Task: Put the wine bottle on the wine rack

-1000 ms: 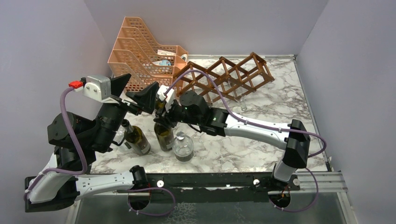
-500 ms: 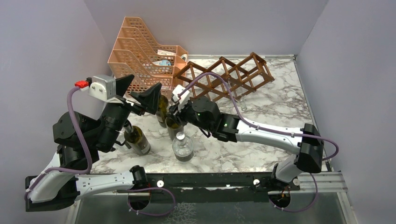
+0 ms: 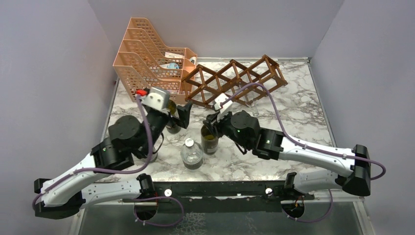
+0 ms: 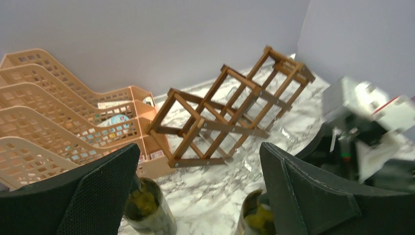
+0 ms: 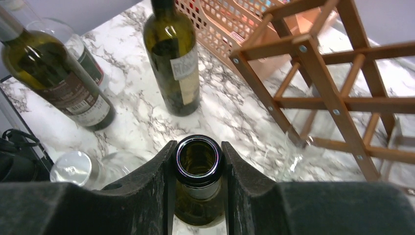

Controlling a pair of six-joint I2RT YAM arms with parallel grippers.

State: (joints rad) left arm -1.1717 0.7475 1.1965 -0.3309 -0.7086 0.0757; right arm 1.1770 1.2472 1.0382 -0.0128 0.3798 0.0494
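Because the right gripper (image 5: 197, 155) is clamped only on the neck top of the wine bottle (image 3: 209, 140), upright at the centre of the overhead frame and well apart from the wine rack (image 3: 234, 81) at upper centre, I'd worry its heavy body slips or swings once tipped. It might clip the clear glass bottle (image 3: 192, 154) at its lower left; the left gripper (image 4: 198, 154) gapes empty over a second wine bottle (image 4: 147, 208).

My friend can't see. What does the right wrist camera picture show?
The right end effector is shut on the neck of an upright green wine bottle. Two more wine bottles stand on the marble table behind it, and the wooden wine rack is at the right.
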